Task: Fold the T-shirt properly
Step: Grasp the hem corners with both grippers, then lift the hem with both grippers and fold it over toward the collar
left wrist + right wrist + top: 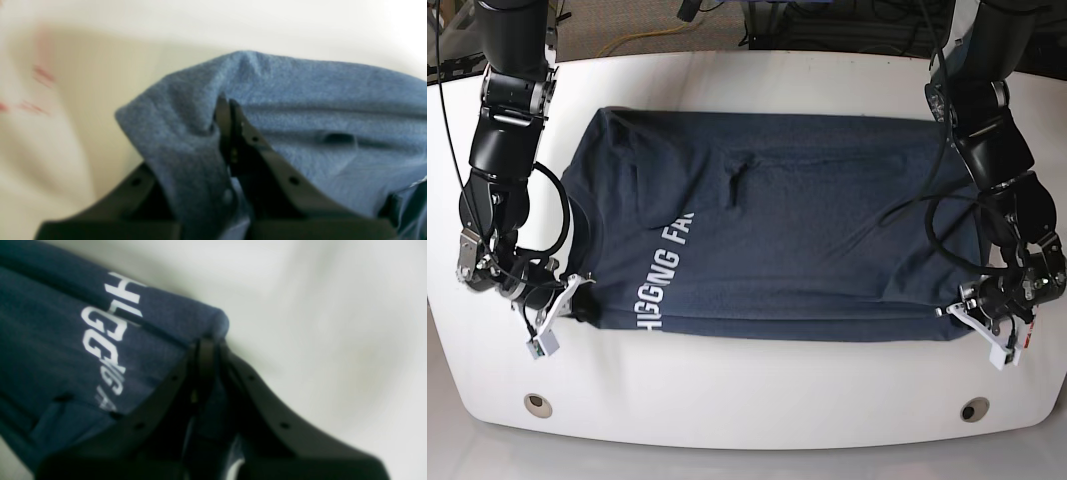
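The dark navy T-shirt (pixel 787 240) with white lettering lies spread across the white table (pixel 747 385), its near edge folded over. My right gripper (pixel 579 308), at the base view's left, is shut on the shirt's near left corner; the right wrist view shows its jaws closed on the folded cloth (pixel 186 323) beside the lettering (pixel 106 323). My left gripper (pixel 972 312), at the base view's right, is shut on the near right corner; the left wrist view shows its tips (pixel 227 103) pinching a raised fold of blue fabric (pixel 300 100).
Two round holes (pixel 539 404) (pixel 974 409) sit near the table's front edge. Cables hang by both arms. The table's back edge (pixel 747 55) borders a floor with wires.
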Robot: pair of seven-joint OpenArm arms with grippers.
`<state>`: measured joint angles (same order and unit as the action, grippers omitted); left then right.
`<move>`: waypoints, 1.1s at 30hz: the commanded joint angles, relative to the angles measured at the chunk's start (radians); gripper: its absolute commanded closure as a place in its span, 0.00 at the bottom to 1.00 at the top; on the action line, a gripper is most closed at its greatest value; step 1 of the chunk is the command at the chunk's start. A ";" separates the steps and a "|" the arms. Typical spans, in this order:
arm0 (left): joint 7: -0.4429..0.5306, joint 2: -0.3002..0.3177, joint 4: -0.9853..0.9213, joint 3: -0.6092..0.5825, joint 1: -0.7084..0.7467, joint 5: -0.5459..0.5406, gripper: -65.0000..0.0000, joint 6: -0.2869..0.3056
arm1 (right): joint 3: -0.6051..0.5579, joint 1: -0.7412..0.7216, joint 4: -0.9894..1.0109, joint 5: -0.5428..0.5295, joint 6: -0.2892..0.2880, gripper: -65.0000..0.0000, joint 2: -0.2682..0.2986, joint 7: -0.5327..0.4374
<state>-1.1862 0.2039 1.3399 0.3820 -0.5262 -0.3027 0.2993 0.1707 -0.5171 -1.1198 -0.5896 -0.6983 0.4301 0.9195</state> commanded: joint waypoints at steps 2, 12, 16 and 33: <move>-0.030 0.012 0.201 -0.004 -0.033 0.000 1.00 0.051 | 0.007 -0.096 -0.095 -0.019 0.000 1.00 0.023 0.026; -0.168 0.018 0.554 -0.001 -0.171 0.001 1.00 0.133 | -0.001 -0.413 -0.110 -0.025 0.000 1.00 0.071 0.137; -0.189 0.055 0.591 -0.001 -0.282 0.001 1.00 0.134 | -0.023 -0.572 -0.108 -0.022 0.000 1.00 0.086 0.192; -0.185 0.096 0.596 -0.074 -0.317 0.001 1.00 0.324 | -0.104 -0.533 -0.115 -0.332 0.000 1.00 0.249 0.244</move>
<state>-1.3735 0.2832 1.9285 0.3000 -0.8295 -0.3344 0.6071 0.0460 -1.0431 -1.2240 -0.9009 -0.7010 0.6624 1.1793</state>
